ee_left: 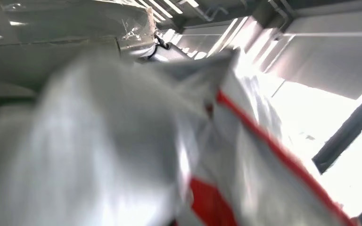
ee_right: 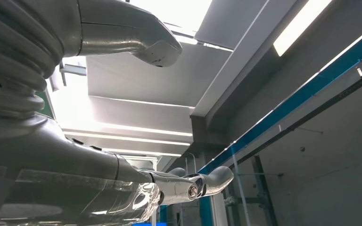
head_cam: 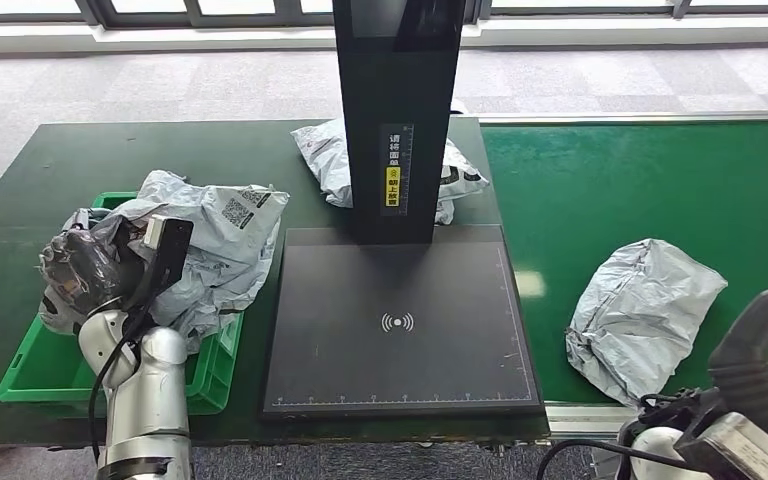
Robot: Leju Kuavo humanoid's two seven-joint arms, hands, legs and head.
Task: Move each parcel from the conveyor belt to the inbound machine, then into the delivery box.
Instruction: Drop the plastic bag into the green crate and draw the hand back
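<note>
Head view: the left hand [head_cam: 85, 268] sits over the green delivery box [head_cam: 30, 375], fingers curled against a grey parcel [head_cam: 215, 240] piled there; whether they grip it cannot be told. The left wrist view is blurred. A second parcel [head_cam: 640, 312] lies on the conveyor belt [head_cam: 610, 190], apart from the right hand [ee_right: 122, 42], whose fingers spread wide, holding nothing. A third parcel [head_cam: 330, 160] lies partly hidden behind the inbound machine [head_cam: 400, 330].

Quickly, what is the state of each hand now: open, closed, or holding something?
Left hand: holds a grey parcel over the green box.
Right hand: open, fingers apart, holding nothing.
</note>
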